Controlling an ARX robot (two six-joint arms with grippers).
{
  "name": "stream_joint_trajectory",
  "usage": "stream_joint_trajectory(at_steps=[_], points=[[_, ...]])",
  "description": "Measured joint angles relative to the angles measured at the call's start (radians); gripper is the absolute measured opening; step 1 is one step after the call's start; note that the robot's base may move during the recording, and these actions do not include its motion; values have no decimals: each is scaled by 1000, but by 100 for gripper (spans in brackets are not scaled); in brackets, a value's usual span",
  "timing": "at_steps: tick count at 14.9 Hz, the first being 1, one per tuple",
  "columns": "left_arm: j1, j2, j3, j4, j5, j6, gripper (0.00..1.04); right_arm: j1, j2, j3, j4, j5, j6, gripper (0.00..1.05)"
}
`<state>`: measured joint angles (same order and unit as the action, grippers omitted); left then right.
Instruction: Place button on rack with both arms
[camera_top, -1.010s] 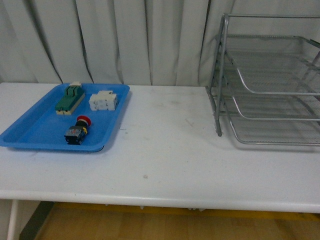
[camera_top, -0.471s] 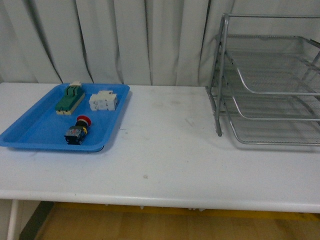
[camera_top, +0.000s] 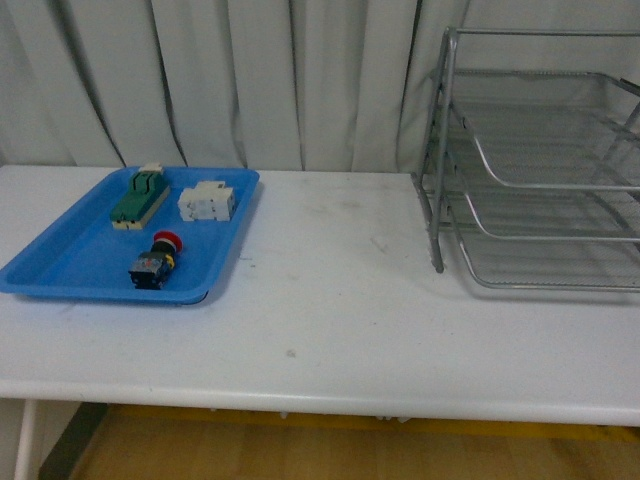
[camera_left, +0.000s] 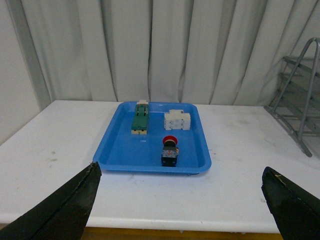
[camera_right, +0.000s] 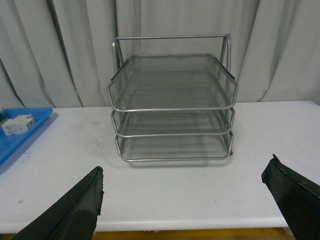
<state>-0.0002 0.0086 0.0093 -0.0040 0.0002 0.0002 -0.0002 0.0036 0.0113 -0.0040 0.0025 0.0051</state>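
Left pincer and right pincer gaped apart.
Red-capped black push-button lay before the former; silver wire-mesh rack before the latter.

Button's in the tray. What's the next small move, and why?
Probably ease the left gripper forward and down toward the button: its jaws are open and empty, and the button lies in the tray ahead of it.
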Motion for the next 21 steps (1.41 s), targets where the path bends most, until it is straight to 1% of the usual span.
stream_joint_trajectory(at_steps=[18, 19, 20, 21], points=[[0, 0, 0, 0, 0, 0, 98, 0, 0, 0, 0, 0, 0, 98], [0, 0, 0, 0, 0, 0, 98, -4, 3, 0, 6, -18, 5, 98], [0, 0, 0, 0, 0, 0, 98, -82, 100, 3, 174, -197, 87, 98], [0, 0, 0, 0, 0, 0, 98, -169, 295, 29, 366, -332, 193, 98]])
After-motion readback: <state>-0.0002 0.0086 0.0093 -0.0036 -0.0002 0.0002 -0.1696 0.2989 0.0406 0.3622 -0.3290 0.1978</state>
